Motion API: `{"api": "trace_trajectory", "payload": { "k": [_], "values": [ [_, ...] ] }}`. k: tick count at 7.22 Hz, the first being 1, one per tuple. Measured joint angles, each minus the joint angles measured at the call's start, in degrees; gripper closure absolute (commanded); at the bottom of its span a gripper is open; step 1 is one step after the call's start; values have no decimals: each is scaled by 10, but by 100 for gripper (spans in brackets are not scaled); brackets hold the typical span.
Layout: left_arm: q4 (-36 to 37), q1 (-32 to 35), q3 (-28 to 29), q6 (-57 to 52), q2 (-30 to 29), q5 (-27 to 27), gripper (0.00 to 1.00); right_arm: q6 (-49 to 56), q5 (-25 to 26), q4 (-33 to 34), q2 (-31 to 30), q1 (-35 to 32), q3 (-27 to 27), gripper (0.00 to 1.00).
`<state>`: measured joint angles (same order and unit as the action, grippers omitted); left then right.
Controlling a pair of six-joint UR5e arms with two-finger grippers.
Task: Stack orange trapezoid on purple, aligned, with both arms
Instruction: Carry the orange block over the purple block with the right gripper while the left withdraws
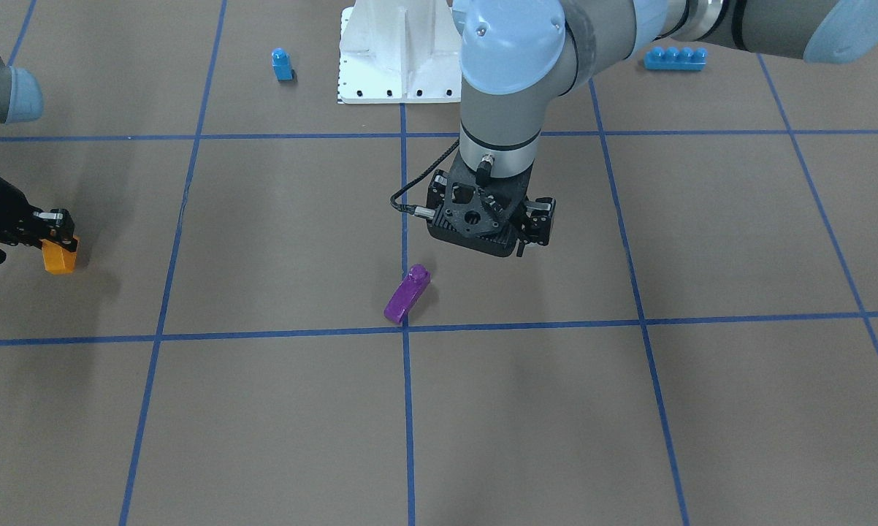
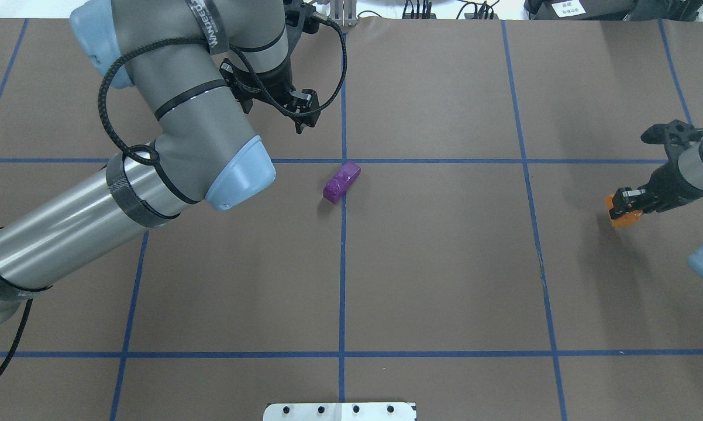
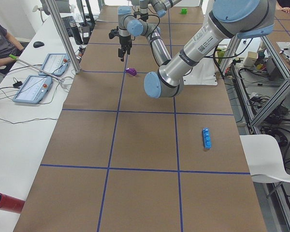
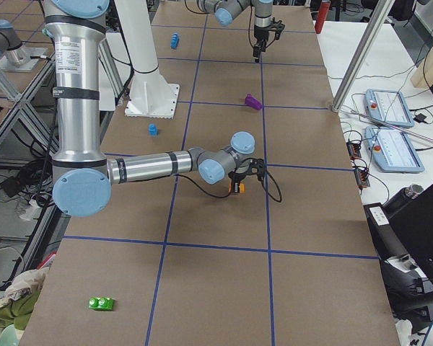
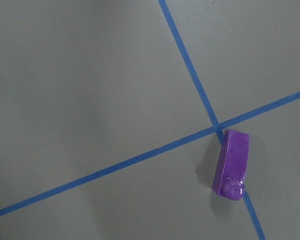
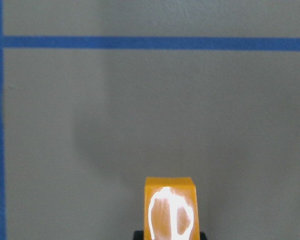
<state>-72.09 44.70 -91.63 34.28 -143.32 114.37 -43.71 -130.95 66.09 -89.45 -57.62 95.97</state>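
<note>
The move to come turns on the gap between the two blocks. The orange block (image 1: 60,257) is on the robot's right, and the purple block (image 2: 341,182) is at the middle, so they are well apart.

The right hand (image 1: 59,232) is pinching the orange block between its fingers. It holds it low over the desk, and I cannot tell if the block touches the surface. In the right wrist view the block stands out in front of the fingers, with open desk ahead.

The purple block lies free on the desk, just beside a crossing of the blue tape lines (image 2: 343,263), with one end on a line. Its long axis runs diagonal to the grid, and the left wrist view shows the stud at one end, pointing sideways.

The left hand (image 2: 299,117) is much nearer to the purple block than the right hand is. It hangs above the desk with fingers pointing down, near the block but not straight over it. The block lies toward the robot's right from this hand, low and right in its wrist view. These fingers are spread.

In my judgement, the left hand must first come over the purple block and turn to match its diagonal axis. Then the right arm must carry the orange block a long way across.
</note>
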Motion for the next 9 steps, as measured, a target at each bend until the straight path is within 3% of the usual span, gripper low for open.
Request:
{"api": "trace_trajectory", "payload": {
  "k": [2, 5, 6, 8, 9],
  "values": [
    [10, 27, -18, -40, 31, 1, 0, -80, -31, 61, 81, -12, 13, 100],
    [25, 103, -59, -171, 130, 35, 0, -141, -41, 305, 304, 7, 7, 100],
    [24, 140, -66, -229, 171, 55, 0, -196, -32, 357, 369, 32, -6, 100],
    [23, 205, -66, -331, 233, 70, 0, -355, 17, 382, 481, 102, -65, 100],
    [22, 226, -61, -364, 252, 71, 0, -440, 45, 365, 533, 135, -121, 100]
  ]
}}
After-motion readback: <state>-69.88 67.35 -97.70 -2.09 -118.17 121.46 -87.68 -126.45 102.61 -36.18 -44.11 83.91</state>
